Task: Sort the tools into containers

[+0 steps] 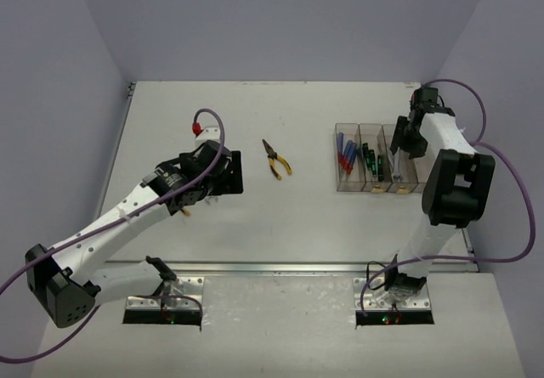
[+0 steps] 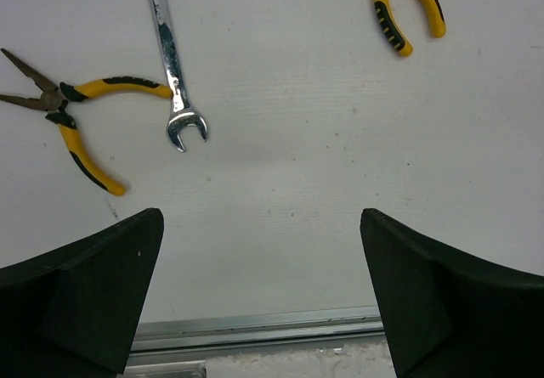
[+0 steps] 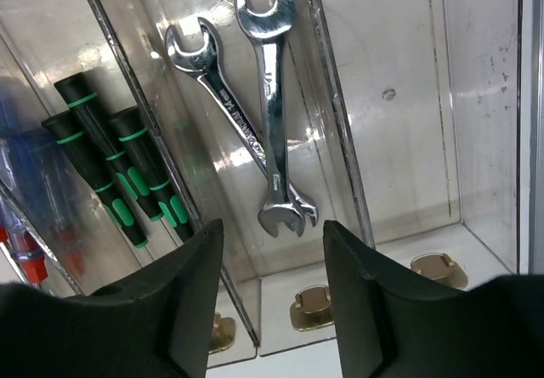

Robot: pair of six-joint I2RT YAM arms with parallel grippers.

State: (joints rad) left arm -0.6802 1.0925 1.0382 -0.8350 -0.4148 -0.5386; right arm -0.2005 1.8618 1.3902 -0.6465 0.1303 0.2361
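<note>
In the left wrist view my left gripper [image 2: 259, 255] is open and empty above bare table. Ahead of it lie yellow-handled pliers [image 2: 72, 110], a silver wrench [image 2: 172, 64] and a second pair of pliers [image 2: 408, 8]. The top view shows one pair of pliers [image 1: 276, 159] right of the left gripper [image 1: 223, 177]. My right gripper [image 3: 272, 255] is open and empty over the containers [image 1: 350, 187]. Below it two wrenches [image 3: 272, 115] lie in the third bin. Green/black screwdrivers [image 3: 110, 157] lie in the second bin and blue screwdrivers [image 1: 346, 155] in the first.
The fourth bin [image 3: 408, 140] at the right end holds nothing. A metal rail [image 2: 255, 329] runs along the table's near edge. The left arm hides the table under it in the top view. Purple cables loop from both arms.
</note>
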